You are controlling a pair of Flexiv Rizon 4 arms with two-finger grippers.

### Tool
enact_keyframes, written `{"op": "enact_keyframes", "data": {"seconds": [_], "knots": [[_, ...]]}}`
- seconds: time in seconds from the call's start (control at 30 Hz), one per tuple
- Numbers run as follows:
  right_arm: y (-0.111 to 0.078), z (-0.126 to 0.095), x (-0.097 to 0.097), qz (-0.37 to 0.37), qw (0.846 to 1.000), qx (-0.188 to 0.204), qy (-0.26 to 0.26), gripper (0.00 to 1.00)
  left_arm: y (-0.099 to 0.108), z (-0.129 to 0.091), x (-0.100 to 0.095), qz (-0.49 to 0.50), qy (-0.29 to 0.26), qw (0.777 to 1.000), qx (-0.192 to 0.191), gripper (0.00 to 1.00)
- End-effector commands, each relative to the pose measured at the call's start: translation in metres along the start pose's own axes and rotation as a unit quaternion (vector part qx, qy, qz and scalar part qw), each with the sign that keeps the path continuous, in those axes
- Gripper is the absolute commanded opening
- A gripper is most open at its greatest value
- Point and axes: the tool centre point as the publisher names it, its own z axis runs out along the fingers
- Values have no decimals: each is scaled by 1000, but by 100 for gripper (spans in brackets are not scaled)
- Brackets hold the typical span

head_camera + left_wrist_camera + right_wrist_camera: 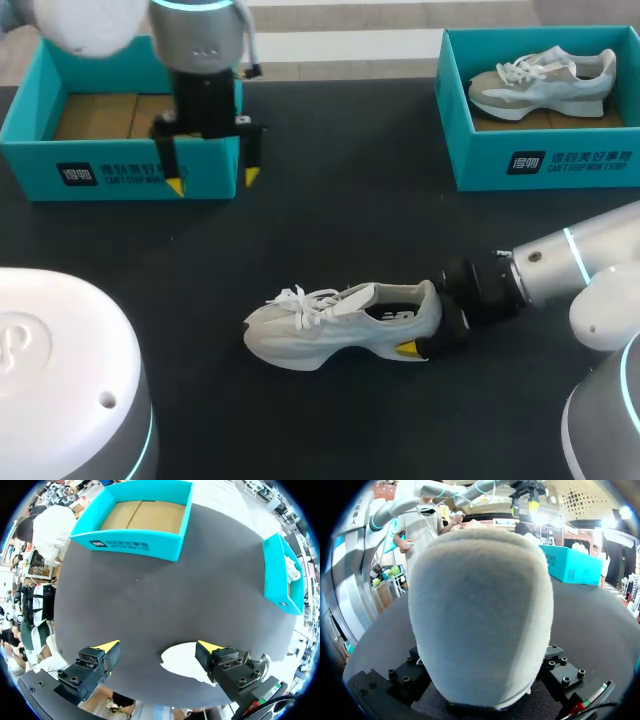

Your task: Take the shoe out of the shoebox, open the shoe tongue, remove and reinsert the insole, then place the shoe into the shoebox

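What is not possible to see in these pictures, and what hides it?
- The right claw and its hold on the shoe: in the right wrist view the heel fills the picture; in the head view the shoe covers the far side.
- The insole's toe end: in the head view the shoe's upper covers it.
- The left shoebox floor: in the head view the left claw covers part.

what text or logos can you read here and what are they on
Left shoebox, front wall: black logo and dark print, too small to quote reliably.
Right shoebox, front wall: the same kind of print, too small to quote.
Grey shoe, inside by the heel: white logo, blurred.
Nothing else is legible.
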Motion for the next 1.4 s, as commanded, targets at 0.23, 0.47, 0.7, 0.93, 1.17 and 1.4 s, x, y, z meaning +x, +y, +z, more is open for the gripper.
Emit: {"op": "enact_keyframes", "data": {"seconds": [0.23,0.47,0.7,0.93,1.17,1.4], "knots": [[-9,3,2,1,1000,2,1,0,40,7,55,8,-49,999,-14,100],[-9,3,2,1,1000,2,1,0,68,10,82,32,-72,997,-26,100],[-9,3,2,1,1000,2,1,0,105,14,101,27,-101,994,-4,100],[-9,3,2,1,1000,2,1,0,105,14,101,27,-101,994,-4,100],[-9,3,2,1,1000,2,1,0,105,14,101,27,-101,994,-4,100],[-9,3,2,1,1000,2,1,0,131,37,122,82,-107,991,-13,100]]}}
